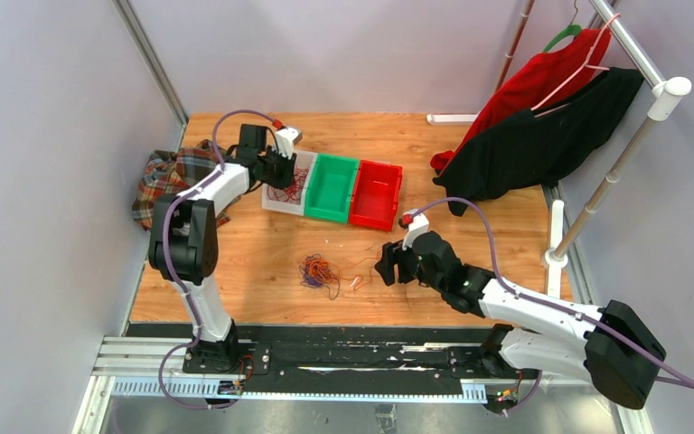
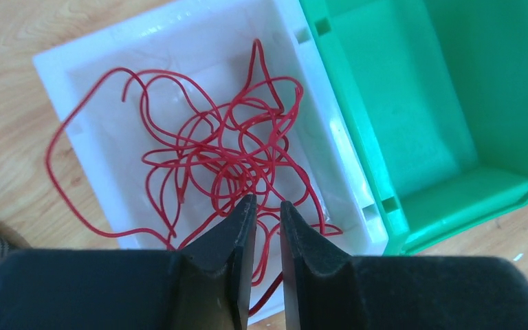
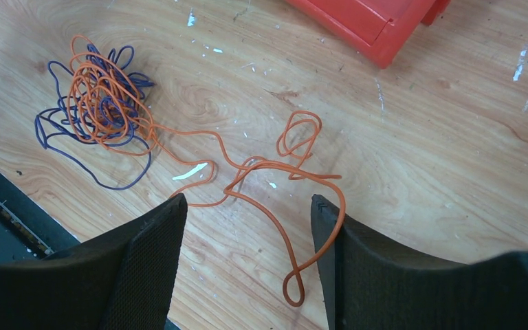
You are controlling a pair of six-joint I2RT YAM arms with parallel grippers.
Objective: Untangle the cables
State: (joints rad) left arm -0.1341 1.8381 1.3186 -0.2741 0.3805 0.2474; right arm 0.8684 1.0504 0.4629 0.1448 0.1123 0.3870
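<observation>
Red cables (image 2: 227,151) lie in a loose heap inside the white bin (image 2: 330,137), one strand hanging over its left wall. My left gripper (image 2: 268,201) hovers just above them, its jaws a narrow gap apart, gripping nothing; from above it is at the white bin (image 1: 280,206). A tangle of orange and dark purple cables (image 3: 100,103) lies on the wood, also seen in the top view (image 1: 319,271). One orange strand (image 3: 275,165) trails out from it and loops between the part-open fingers of my right gripper (image 3: 247,199), brushing the right finger (image 3: 326,227). The right gripper (image 1: 387,264) sits right of the tangle.
A green bin (image 1: 332,188) and a red bin (image 1: 375,194) stand in a row right of the white one. A plaid cloth (image 1: 176,181) lies at the left table edge. Red and black garments (image 1: 542,127) hang on a rack at the back right. A black rail (image 1: 352,353) runs along the near edge.
</observation>
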